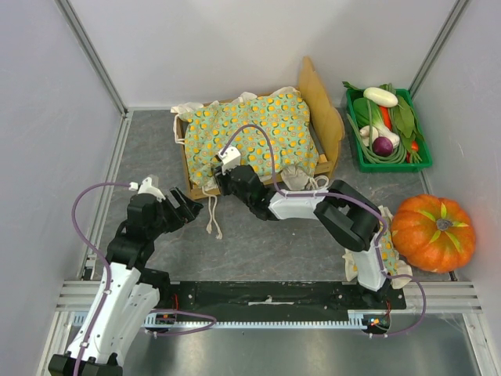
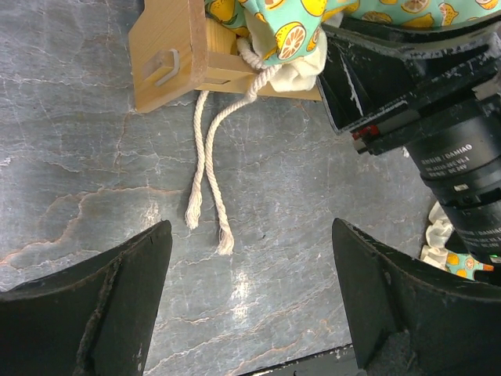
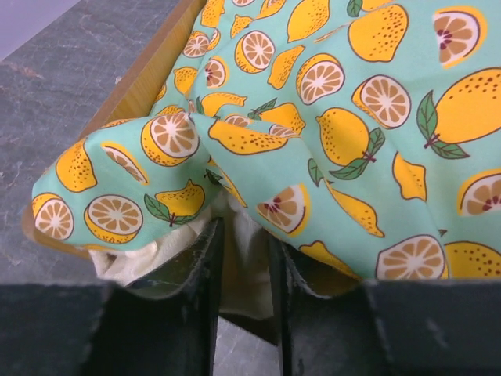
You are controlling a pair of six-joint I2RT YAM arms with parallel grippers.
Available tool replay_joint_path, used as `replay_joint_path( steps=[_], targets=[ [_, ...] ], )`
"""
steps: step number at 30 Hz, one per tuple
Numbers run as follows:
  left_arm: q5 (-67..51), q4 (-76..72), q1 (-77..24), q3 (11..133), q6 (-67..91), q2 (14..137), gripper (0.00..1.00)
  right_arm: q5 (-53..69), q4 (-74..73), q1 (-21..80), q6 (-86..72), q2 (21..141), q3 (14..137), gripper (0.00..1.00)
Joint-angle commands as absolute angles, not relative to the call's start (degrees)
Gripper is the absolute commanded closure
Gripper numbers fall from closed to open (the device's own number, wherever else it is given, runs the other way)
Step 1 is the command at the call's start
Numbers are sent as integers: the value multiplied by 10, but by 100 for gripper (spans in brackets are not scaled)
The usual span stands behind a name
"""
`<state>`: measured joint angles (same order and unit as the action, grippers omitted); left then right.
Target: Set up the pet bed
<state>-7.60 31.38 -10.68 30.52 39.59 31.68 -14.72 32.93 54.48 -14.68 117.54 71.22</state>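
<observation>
Pet bed (image 1: 322, 110) is sitting at the back middle of the grey table (image 1: 258, 235). Its long axis is running left to right in the top view, with the foot end pointing left and the tall wavy headboard (image 1: 317, 86) standing at the right end. A lemon-print blanket (image 1: 258, 129) is lying over the frame and covering most of it. Two cream cords (image 2: 207, 172) are trailing off the near left corner onto the table.

Left of the bed, the left gripper (image 1: 185, 209) is hovering above bare table with its jaws standing wide apart, holding and touching nothing.

At the bed's near left corner the right gripper (image 3: 246, 231) is reaching in under the blanket's folded edge. Its fingers (image 3: 205, 274) are standing only a narrow slot apart, with cream cloth lying in that slot. Whether they are pinching the cloth I cannot tell.

Further right, a green crate (image 1: 360, 163) of vegetables and a pumpkin (image 1: 434, 233) are resting.
</observation>
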Motion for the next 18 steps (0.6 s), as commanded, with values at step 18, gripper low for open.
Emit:
replay_joint_path(
  steps=[18],
  targets=[
    [-64,290,-104,294,410,336,11,-49,166,548,-169,1007,650,30]
  ],
)
